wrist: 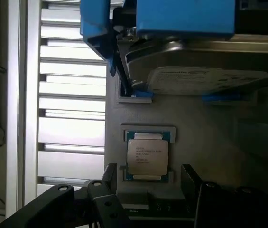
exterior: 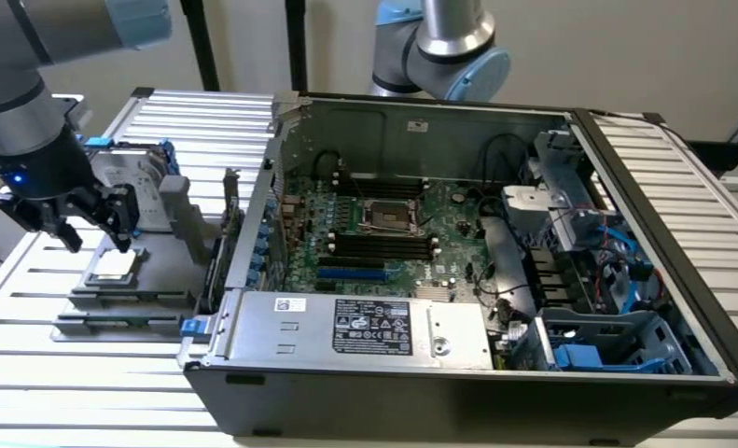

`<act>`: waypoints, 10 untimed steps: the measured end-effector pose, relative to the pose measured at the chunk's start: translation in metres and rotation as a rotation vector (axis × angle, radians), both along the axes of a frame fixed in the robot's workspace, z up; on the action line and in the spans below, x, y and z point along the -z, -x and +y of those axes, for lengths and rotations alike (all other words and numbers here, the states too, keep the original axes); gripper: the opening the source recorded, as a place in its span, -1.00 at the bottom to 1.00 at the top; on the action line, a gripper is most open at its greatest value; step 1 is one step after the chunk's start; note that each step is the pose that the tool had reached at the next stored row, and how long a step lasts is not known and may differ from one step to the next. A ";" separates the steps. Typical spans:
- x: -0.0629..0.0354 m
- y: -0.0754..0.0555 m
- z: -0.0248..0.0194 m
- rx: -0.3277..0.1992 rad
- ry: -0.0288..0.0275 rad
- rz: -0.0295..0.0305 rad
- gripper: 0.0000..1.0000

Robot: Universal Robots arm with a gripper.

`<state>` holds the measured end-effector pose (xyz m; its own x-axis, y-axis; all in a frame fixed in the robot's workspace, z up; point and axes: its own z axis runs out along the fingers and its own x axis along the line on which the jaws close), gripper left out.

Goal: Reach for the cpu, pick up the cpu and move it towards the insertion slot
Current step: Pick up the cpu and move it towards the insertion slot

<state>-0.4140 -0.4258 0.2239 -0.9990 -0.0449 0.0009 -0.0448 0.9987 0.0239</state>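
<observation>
Black gripper (exterior: 95, 241), wide open, above cpu (exterior: 114, 266)

Robotics lab: an opened desktop computer case (exterior: 468, 394) lies on a slotted aluminium worktop (exterior: 82, 387), one grey industrial robot arm (exterior: 33, 112) beside it, a second arm (exterior: 450, 42) behind it.

I see a shiny silver metal top on the cpu (wrist: 146, 158). Its grey holder (wrist: 205, 133) looks matt plastic, the slatted table (wrist: 72, 128) smooth metal.
</observation>
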 end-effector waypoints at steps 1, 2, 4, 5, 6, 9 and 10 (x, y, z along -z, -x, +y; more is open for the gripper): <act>0.0018 0.000 -0.0001 0.000 0.0000 0.0001 0.30; 0.0036 0.000 -0.0002 0.000 0.0000 0.0001 0.30; 0.0072 0.000 -0.0004 0.000 0.0001 0.0002 0.30; 0.0090 0.000 -0.0005 0.000 0.0001 0.0002 0.30; 0.0108 0.000 -0.0005 0.000 0.0000 0.0001 0.30; 0.0164 0.000 -0.0005 0.000 0.0000 0.0000 0.30; 0.0181 0.000 -0.0005 0.000 0.0001 0.0002 0.30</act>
<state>-0.4140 -0.4263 0.2058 -0.9990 -0.0449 0.0011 -0.0449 0.9987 0.0238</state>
